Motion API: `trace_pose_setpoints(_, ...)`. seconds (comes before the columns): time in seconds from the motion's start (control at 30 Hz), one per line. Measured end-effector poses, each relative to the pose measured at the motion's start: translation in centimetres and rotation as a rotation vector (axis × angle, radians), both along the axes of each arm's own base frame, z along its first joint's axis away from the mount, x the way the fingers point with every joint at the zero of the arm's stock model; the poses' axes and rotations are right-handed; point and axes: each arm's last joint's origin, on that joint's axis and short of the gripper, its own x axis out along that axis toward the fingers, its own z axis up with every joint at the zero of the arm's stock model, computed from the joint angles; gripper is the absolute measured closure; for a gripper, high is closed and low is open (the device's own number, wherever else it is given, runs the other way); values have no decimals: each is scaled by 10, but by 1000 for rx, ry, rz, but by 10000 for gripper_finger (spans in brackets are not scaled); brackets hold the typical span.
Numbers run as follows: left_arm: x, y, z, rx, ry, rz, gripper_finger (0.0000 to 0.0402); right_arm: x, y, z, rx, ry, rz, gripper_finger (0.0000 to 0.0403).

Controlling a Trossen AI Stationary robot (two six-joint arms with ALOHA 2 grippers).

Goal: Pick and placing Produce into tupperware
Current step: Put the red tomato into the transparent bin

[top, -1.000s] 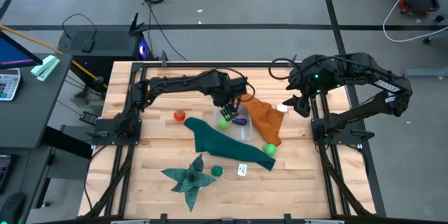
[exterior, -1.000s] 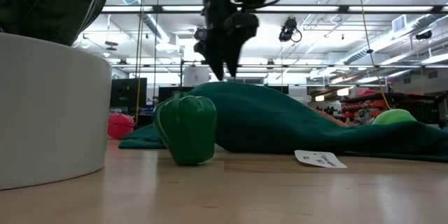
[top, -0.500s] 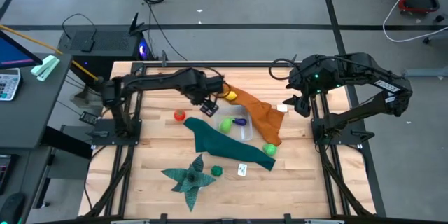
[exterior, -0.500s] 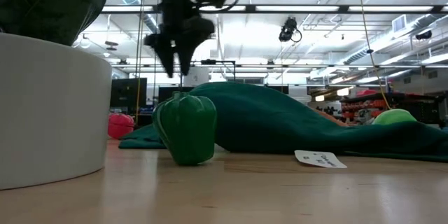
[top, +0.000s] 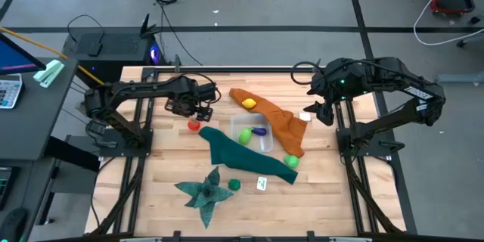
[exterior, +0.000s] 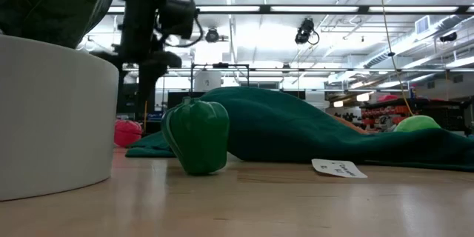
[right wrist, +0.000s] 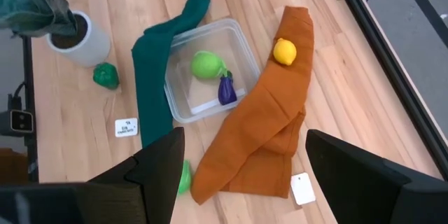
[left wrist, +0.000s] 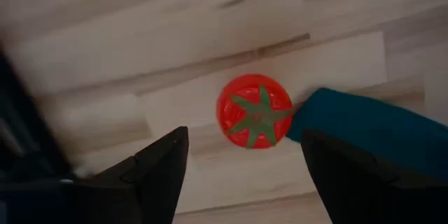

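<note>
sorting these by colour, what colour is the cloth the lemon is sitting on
Orange; the yellow lemon lies on the orange cloth. Clearest in the right wrist view.

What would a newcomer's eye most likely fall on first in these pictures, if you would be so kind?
Probably the clear tupperware at mid-table, holding a light green fruit and a purple eggplant, flanked by a teal cloth and an orange cloth with a yellow lemon lying on it. Next, the open left gripper poised above a red tomato on bare wood.

teal cloth (left wrist: 364,129) touches tomato (left wrist: 253,110); bare wood other sides.
</note>
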Motion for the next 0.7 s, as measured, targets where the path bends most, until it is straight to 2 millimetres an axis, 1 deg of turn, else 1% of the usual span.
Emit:
trace_pose_setpoints(0.2,-3,4,-24,-41,-80,56,82,1,0,1,4,-16,-8,142)
trace_pose_setpoints(0.5,-12,0,-41,-51,-54,102,25,1,0,1,12,-17,-18,142)
trace_pose_setpoints(0.7,-14,-1,-51,-44,-67,109,3,1,0,1,12,-18,-18,142)
